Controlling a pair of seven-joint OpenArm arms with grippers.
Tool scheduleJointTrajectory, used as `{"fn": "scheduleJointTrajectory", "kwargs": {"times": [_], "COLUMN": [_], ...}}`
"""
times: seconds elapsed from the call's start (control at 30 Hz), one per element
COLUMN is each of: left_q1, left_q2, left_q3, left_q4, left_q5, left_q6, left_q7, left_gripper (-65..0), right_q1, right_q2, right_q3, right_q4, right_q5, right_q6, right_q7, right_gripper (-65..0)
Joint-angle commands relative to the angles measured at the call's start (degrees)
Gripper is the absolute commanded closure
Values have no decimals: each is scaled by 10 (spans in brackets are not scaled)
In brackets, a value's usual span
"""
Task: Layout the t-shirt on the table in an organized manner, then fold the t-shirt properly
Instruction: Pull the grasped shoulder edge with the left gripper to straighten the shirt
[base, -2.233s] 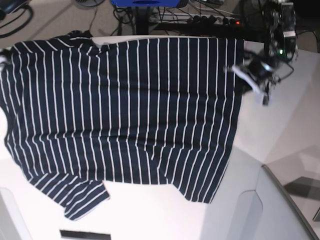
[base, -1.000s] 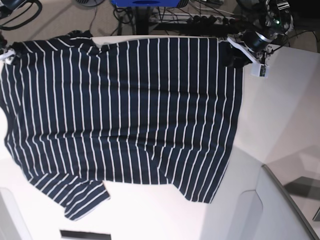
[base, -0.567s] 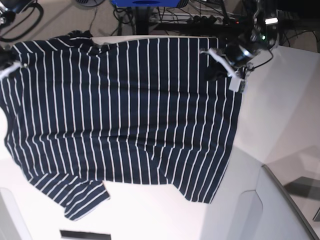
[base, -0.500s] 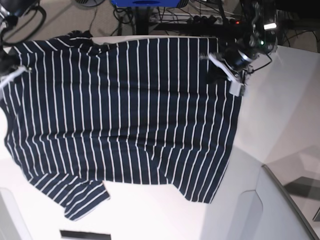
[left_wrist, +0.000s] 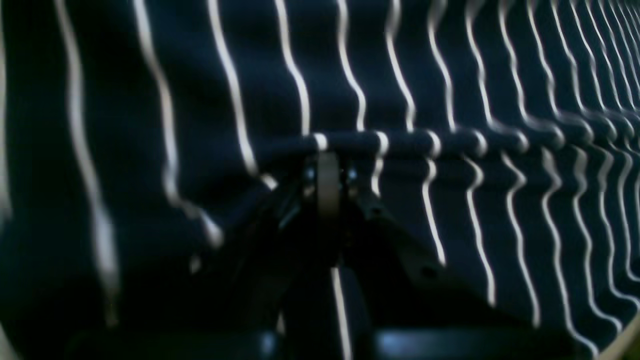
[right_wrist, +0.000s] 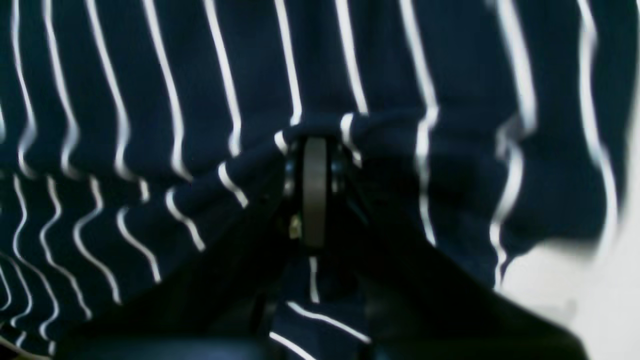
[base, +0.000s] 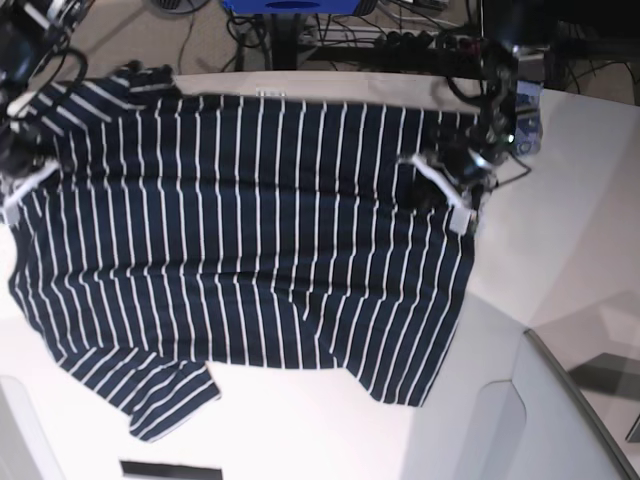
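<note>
The dark navy t-shirt (base: 250, 230) with thin white stripes lies spread over the white table (base: 560, 200). Its far edge is lifted and drawn toward the near side. My left gripper (base: 440, 190) is shut on a fold in from the shirt's far right corner. In the left wrist view the left gripper (left_wrist: 328, 160) pinches a rolled fold of the t-shirt (left_wrist: 450, 75). My right gripper (base: 20, 175) is at the far left edge. In the right wrist view the right gripper (right_wrist: 315, 150) is shut on a bunched fold of the t-shirt (right_wrist: 150, 100), with bare table (right_wrist: 565, 280) at lower right.
Cables and a power strip (base: 420, 40) lie on the floor beyond the table's far edge, next to a blue object (base: 290, 5). A curved table edge and seam (base: 560, 380) run at lower right. A short sleeve (base: 165, 400) sticks out at the near left.
Both grippers have shut on folds nearer than the shirt's far edge and pulled it toward the near side. The far right corner has left the table's back edge and the fabric there has lifted.
</note>
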Motion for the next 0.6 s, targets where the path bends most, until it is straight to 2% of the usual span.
{"fn": "scheduleJointTrajectory", "kwargs": {"times": [0.0, 0.23, 0.37, 0.43, 0.57], "left_q1": [-8, -126, -183, -206, -200], "left_q2": [-6, -7, -2, 7, 10], "left_q3": [-1, -1, 0, 0, -1], "left_q4": [-22, -135, -190, -213, -177], "left_q5": [39, 68, 88, 98, 99], "left_q6": [21, 21, 21, 21, 21], "left_q7": [31, 22, -24, -27, -25], "left_gripper": [0, 0, 0, 0, 0], "right_q1": [4, 95, 145, 154, 152], "right_q2": [7, 49, 61, 66, 67], "right_q3": [-12, -66, -93, -109, -109], "right_q4": [-17, -146, -198, -202, -162], "right_q5": [-8, -8, -8, -8, -6], "right_q6": [-1, -1, -2, -39, -45], "right_q7": [6, 67, 95, 100, 97], "right_gripper": [-8, -8, -8, -8, -14]}}
